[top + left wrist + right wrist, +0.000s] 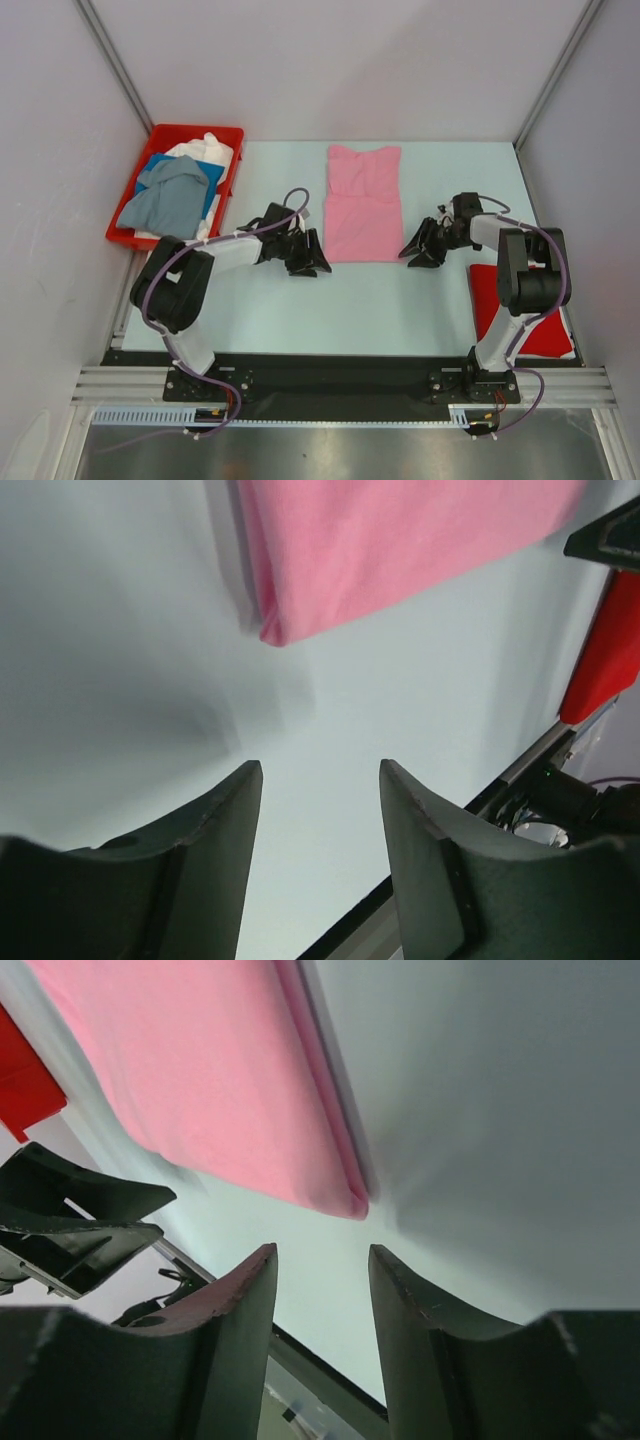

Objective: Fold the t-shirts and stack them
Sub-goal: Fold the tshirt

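A pale bench [400, 310] carries a pink t-shirt [362, 205] folded flat at centre, a red bin [165, 135] of grey-blue and white t-shirts [170, 200] far left, and a red t-shirt [545, 335] beneath the right arm [525, 270], whose empty jaws, like the left arm's [185, 285], stand parted beside the pink hem.

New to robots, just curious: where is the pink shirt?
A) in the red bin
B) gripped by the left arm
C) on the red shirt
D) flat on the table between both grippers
D: the pink t-shirt lies flat on the table, the left gripper and right gripper open beside it.
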Available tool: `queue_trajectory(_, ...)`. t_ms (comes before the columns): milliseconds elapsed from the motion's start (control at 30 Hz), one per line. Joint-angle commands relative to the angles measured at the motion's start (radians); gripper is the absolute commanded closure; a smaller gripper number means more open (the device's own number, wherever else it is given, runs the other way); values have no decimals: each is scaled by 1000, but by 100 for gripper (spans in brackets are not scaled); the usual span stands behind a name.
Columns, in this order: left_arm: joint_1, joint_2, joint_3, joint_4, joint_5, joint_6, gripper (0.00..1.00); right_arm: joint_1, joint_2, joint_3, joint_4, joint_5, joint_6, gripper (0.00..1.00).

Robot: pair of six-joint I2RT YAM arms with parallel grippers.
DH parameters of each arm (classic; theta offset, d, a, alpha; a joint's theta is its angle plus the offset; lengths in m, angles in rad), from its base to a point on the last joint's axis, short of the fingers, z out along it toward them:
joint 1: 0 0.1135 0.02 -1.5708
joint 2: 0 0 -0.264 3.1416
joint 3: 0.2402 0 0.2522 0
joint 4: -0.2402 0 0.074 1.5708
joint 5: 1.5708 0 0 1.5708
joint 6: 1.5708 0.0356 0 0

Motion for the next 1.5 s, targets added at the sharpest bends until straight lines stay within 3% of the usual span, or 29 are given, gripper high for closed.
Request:
queue_trajectory(0, 12, 1, 9, 1, -44, -49, 43, 2, -9, -43, 42, -14, 47, 51)
queue_trajectory(267, 52, 157, 26, 82, -45, -250, 42, -24, 31, -71, 135, -21, 157, 43)
queue_trajectory(500, 58, 226, 121, 15, -97, -288, 44, -24, 50, -93, 205, -8, 226, 44)
queue_trajectory(967, 59, 277, 129, -18, -120, -330, 54, -12, 31, -146, 263, 63, 300, 44)
queue_trajectory(1167, 59, 297, 138, -5, -108, -330, 69, -9, 54, -152, 300, 89, 337, 49)
queue_trajectory(1467, 69, 305, 161, -17, -108, -296, 100, 14, 73, -163, 332, 112, 360, 63)
